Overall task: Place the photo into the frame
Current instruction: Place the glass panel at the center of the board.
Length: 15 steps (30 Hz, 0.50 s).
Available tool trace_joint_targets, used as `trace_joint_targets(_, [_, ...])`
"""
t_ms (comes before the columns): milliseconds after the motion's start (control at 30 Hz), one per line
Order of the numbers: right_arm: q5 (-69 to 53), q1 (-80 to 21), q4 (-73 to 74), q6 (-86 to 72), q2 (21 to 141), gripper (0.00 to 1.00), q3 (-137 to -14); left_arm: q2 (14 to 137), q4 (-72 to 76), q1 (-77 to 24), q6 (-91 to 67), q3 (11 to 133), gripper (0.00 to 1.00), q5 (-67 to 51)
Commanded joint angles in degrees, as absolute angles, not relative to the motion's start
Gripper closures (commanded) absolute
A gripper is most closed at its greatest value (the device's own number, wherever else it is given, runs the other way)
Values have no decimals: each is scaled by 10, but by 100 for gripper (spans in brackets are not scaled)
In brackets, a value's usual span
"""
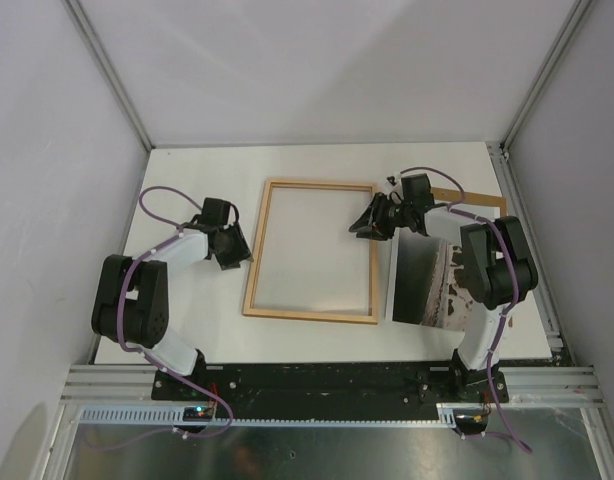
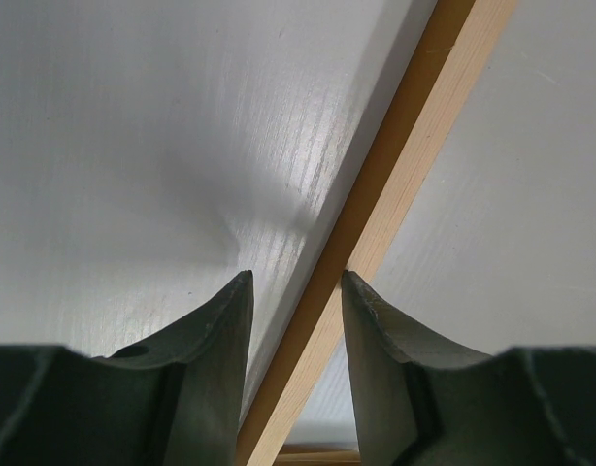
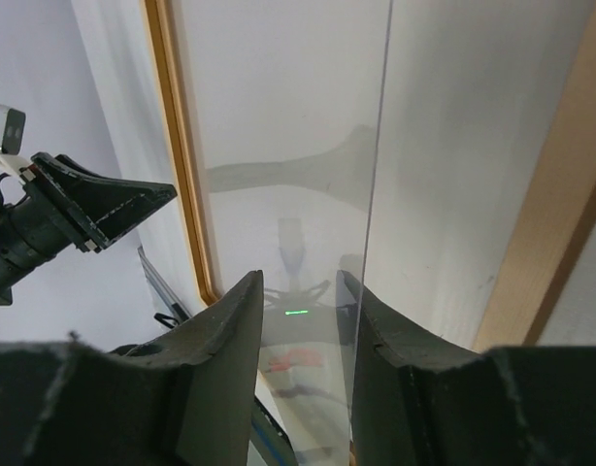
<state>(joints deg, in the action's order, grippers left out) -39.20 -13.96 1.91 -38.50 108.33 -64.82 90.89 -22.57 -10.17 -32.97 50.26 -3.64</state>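
The frame [image 1: 307, 316] lies light-wood face up, holding only a clear pane [image 3: 288, 175]. The left gripper [image 1: 237, 258] is outside the frame, one fingertip at the left rail, jaws apart, not pinching. The right gripper [image 1: 363, 227] hangs over the right rail, jaws apart, empty. The photo [image 1: 417, 285] lies back toward its base, outside the frame: insertion is not yet begun.

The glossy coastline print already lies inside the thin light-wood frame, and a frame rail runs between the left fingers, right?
No: the glossy coastline print lies outside the thin light-wood frame, on the white table to its right, as the top view shows. The rail is not between the left fingers either.
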Motion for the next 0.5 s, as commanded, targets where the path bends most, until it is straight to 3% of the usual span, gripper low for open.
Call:
trace_joint_targets(0, [-375,-129,40,-360,1086,59,-673,937,-253,-111,-322,487,54,-18])
trace_joint_targets(467, [-351,-102,73,-331,1084,59,-675,937,-253,-111,-322,487,54,-17])
